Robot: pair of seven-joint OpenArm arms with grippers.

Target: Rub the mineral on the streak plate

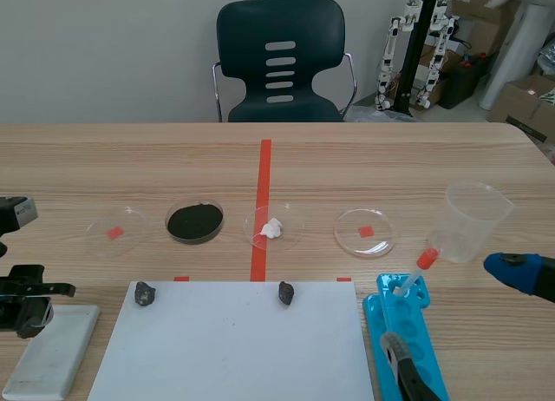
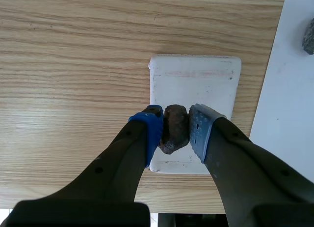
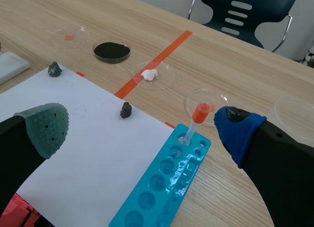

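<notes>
White ceramic, the streak plate (image 2: 195, 84) lies near the table's (image 1: 390, 158) near left edge. Bare wood lies open on its outer side, and the white paper sheet (image 1: 234, 353) is just beside its inner long edge. The left gripper (image 2: 175, 126) pinches the brown mineral (image 2: 174, 129) between its pads over the plate's near half; whether stone meets plate cannot be told. Two dark rocks (image 1: 145, 293) (image 1: 286, 292) sit at the sheet's far edge, with four petri dishes (image 1: 194, 221) in a row beyond. A blue well tray (image 1: 408, 331) flanks the sheet's right edge. A red-capped dropper (image 1: 423, 264) stands at its far end, near a clear cup (image 1: 475, 219). The right gripper (image 3: 142, 126) hangs beside the tray with fingers spread wide, holding nothing.
</notes>
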